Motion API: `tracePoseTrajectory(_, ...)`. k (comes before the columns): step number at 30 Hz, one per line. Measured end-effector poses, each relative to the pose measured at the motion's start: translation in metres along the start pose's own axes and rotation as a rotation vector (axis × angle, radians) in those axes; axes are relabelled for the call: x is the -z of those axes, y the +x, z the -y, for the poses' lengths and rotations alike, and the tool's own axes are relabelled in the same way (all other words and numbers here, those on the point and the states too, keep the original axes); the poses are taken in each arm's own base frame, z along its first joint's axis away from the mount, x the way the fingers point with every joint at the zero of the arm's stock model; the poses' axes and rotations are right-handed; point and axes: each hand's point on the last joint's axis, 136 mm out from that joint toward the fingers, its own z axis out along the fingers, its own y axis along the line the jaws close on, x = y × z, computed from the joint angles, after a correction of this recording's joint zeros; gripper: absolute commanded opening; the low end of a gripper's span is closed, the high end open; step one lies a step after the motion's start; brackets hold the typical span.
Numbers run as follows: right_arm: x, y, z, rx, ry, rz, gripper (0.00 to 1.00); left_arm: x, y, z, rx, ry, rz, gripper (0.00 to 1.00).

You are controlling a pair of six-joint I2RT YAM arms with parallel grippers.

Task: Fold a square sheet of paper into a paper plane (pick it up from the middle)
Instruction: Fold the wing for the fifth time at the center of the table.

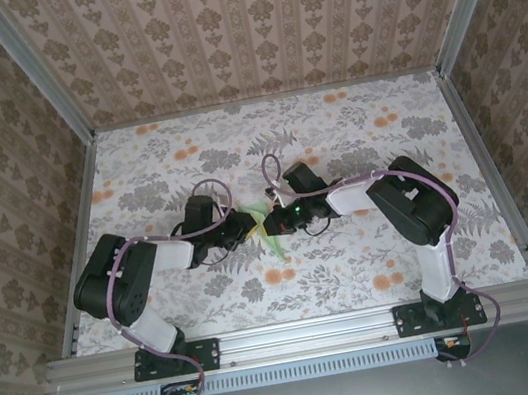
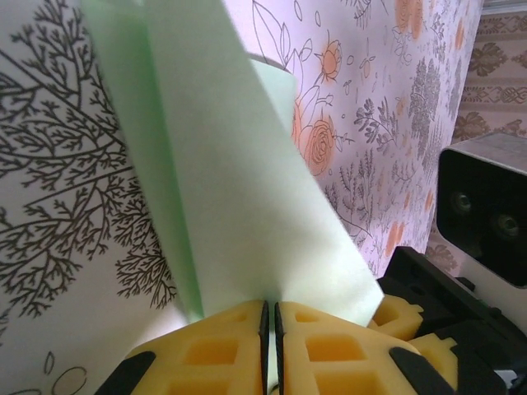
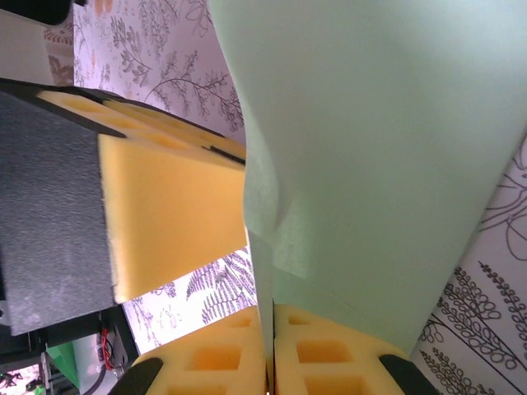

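Observation:
The pale green sheet of paper (image 1: 267,225) hangs folded and narrow between the two grippers above the middle of the floral tablecloth, one tip pointing toward the near edge. My left gripper (image 1: 249,225) meets it from the left, my right gripper (image 1: 284,218) from the right. In the left wrist view the folded sheet (image 2: 230,164) rises from my left gripper (image 2: 272,317), whose yellow pads are nearly shut on its lower edge. In the right wrist view the paper (image 3: 370,148) stands up from my right gripper (image 3: 270,317), pinched between the shut pads.
The two grippers nearly touch: the right gripper's yellow pads (image 2: 402,322) sit just right of the left one's, and a left pad (image 3: 173,222) fills the left of the right wrist view. Patterned walls (image 1: 246,28) enclose the tablecloth (image 1: 335,135).

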Motion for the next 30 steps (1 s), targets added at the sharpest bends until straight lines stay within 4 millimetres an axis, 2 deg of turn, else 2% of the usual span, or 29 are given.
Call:
tracePoseTrajectory(6, -0.003, 0.005, 0.007, -0.012, 0.017, -0.025, 0.14, -0.002, 0.0, -0.003, 0.001, -0.004, 0.0, 0.12)
tracePoseTrajectory(10, -0.003, 0.007, 0.007, -0.016, 0.024, -0.036, 0.19, -0.006, 0.0, -0.01, 0.011, -0.019, -0.006, 0.12)
tracePoseTrajectory(20, 0.004, 0.006, 0.002, 0.049, 0.038, -0.037, 0.42, -0.008, 0.002, -0.016, 0.02, -0.031, -0.011, 0.11)
tracePoseTrajectory(26, 0.018, 0.004, -0.002, 0.151, 0.108, 0.005, 0.42, -0.008, 0.002, -0.016, 0.02, -0.031, -0.012, 0.11)
tracePoseTrajectory(30, 0.015, 0.013, 0.003, 0.223, 0.189, -0.009, 0.39, -0.008, 0.002, -0.016, 0.021, -0.031, -0.012, 0.11)
